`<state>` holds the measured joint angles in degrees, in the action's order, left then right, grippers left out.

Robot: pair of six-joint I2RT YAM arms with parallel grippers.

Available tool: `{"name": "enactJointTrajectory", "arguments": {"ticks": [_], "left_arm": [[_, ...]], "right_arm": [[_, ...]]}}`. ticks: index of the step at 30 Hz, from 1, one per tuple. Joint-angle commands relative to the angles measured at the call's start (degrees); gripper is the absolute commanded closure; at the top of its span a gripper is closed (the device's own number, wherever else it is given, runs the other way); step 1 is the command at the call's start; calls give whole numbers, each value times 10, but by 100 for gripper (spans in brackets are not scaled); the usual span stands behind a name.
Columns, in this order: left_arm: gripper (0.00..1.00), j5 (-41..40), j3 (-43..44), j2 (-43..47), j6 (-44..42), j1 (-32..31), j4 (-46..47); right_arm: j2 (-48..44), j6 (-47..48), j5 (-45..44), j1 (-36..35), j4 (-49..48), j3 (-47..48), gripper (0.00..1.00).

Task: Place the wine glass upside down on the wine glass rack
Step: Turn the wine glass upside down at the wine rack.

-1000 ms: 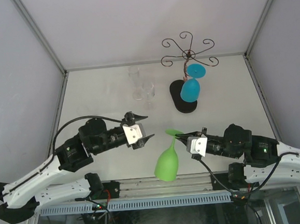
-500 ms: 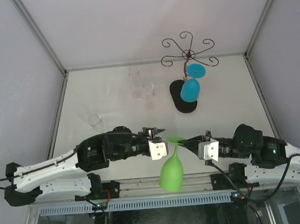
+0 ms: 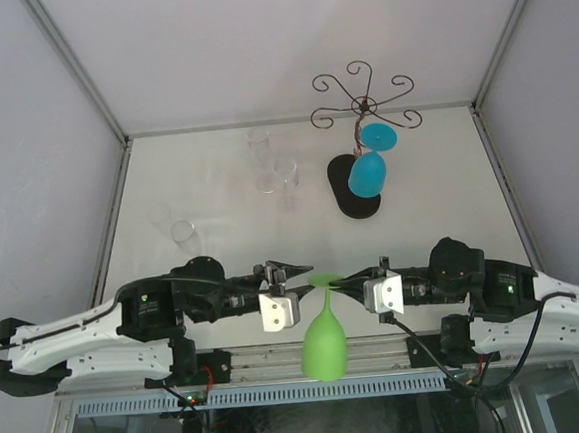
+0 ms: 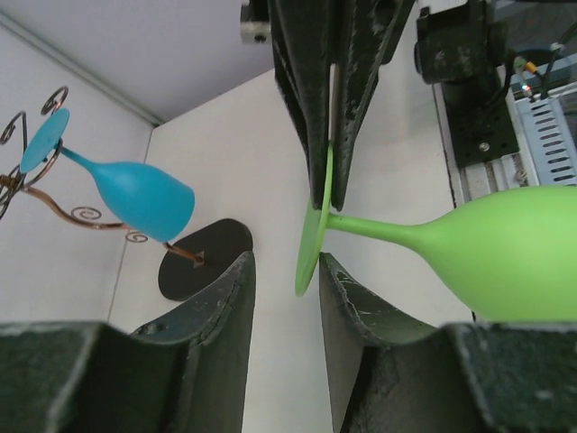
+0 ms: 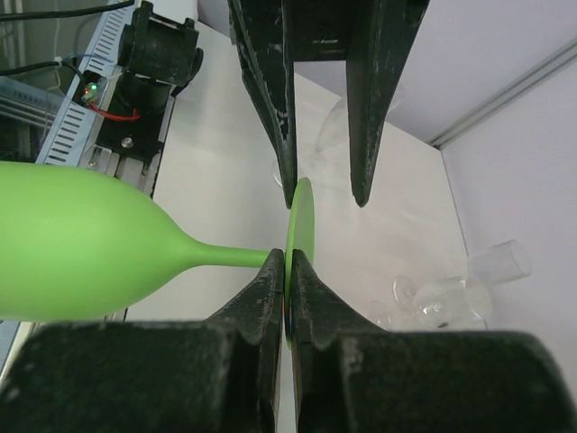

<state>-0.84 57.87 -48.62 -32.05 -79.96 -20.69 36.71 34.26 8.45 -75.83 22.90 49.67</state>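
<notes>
The left gripper (image 3: 307, 278) has swung in from the left and now brackets the foot of the green glass (image 3: 322, 339) at bottom centre, its jaws narrowing but still apart. The right gripper (image 3: 338, 281) stays clamped on that foot, so a handover looks under way. The rack (image 3: 360, 96), upper right of centre, holds only a blue glass (image 3: 368, 173).

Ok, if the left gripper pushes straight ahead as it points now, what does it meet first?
The left gripper meets the green wine glass foot first, already between its open jaws; just beyond, the right gripper pinches it. Depth uncertain.
</notes>
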Motion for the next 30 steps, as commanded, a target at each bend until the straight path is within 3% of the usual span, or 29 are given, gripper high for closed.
{"name": "enactJointTrajectory", "arguments": {"ticks": [1, 15, 22, 26, 30], "left_arm": [[62, 30, 30, 19, 0, -14, 1], [73, 3, 16, -24, -13, -19, 26], [86, -7, 11, -19, -18, -19, 31], [99, -16, 10, -19, -19, -19, 31], [100, -30, 4, -14, -20, -18, 32]], "right_arm": [[9, -17, 19, -5, -28, 24, 100], [-2, -11, 36, -5, -40, 24, 100], [24, -5, 25, -5, -33, 24, 100], [24, -12, 20, -5, -44, 25, 100], [16, -38, -3, -5, -64, 25, 87]]}}
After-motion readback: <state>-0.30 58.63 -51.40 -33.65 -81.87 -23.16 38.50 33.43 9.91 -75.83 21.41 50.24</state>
